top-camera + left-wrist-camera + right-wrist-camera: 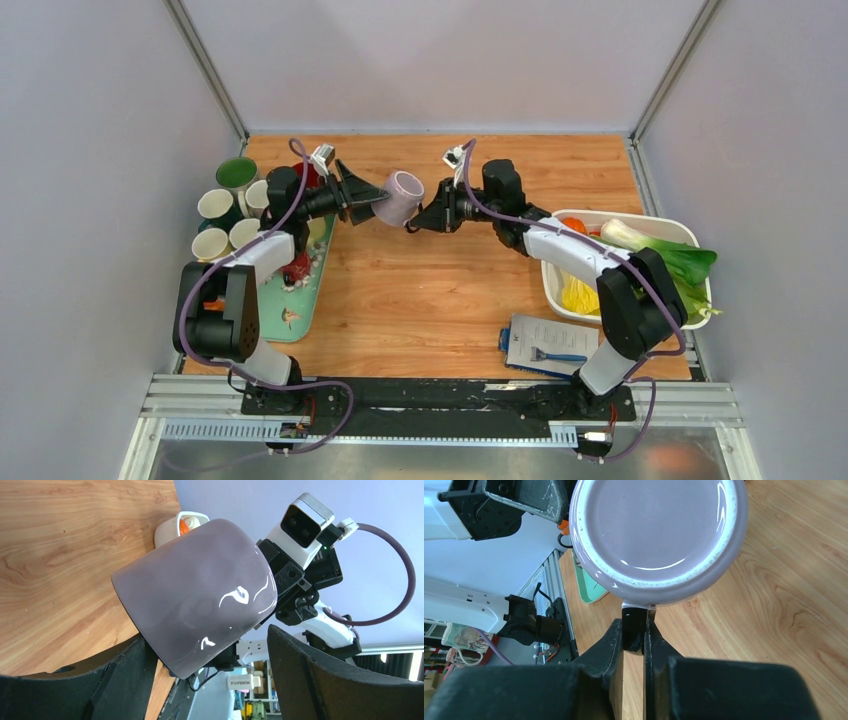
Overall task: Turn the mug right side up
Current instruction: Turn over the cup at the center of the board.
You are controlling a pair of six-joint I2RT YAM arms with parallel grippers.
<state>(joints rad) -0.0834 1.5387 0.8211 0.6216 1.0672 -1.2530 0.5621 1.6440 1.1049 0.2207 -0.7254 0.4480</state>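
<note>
The lilac mug (pixel 400 197) hangs in the air on its side above the back middle of the table, its flat base (pixel 658 535) facing the right wrist camera. My right gripper (pixel 418 218) is shut on the mug's dark handle (pixel 634 630), which is pinched between its fingertips. My left gripper (pixel 362 195) is open with its fingers on either side of the mug body (pixel 200 595). The left finger (pixel 120 680) is at the mug wall and the right finger (pixel 320 680) stands apart from it. The mug's mouth is hidden.
A green tray (pixel 318 275) with small items lies at the left, with several cups (pixel 215 205) beside it. A white basket (pixel 560 290) of vegetables stands at the right. A booklet (pixel 545 345) lies at the front right.
</note>
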